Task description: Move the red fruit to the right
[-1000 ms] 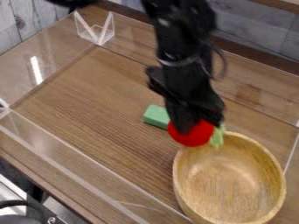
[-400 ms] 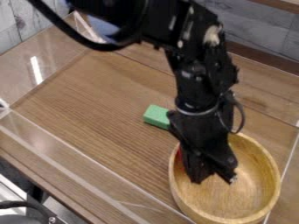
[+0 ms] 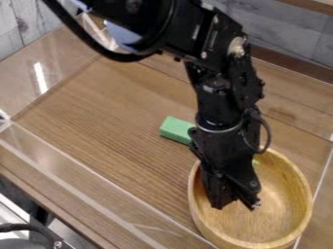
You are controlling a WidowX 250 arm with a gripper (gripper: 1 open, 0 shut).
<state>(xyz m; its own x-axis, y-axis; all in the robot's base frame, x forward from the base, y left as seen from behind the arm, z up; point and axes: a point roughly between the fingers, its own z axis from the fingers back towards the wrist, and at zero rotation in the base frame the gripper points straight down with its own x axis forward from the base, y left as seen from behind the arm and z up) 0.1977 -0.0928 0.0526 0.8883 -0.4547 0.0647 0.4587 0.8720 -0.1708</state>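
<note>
Red fruit is hidden from you right now: the gripper [image 3: 237,197] has come down inside the wooden bowl [image 3: 297,185], and the black arm [image 3: 221,92] covers whatever sits between its fingertips. A second ago you could see the fruit plainly, red against the dark fingers, held above the bowl's far-left rim beside the green block [image 3: 174,128]; since then the hand has sunk into the bowl. The jaws are closed, and because no red shows anywhere on the table or in the uncovered part of the bowl, you should take it that the fruit sits clamped in the gripper, low over the bowl's floor, though this view cannot confirm it. For the task this reads as nearly done: the fruit now lies right of the green block, and what remains is likely the release and a clean lift. Counting what you have: one arm, one wooden bowl, one green block just left of the bowl's rim, and one red fruit, presently unseen.
</note>
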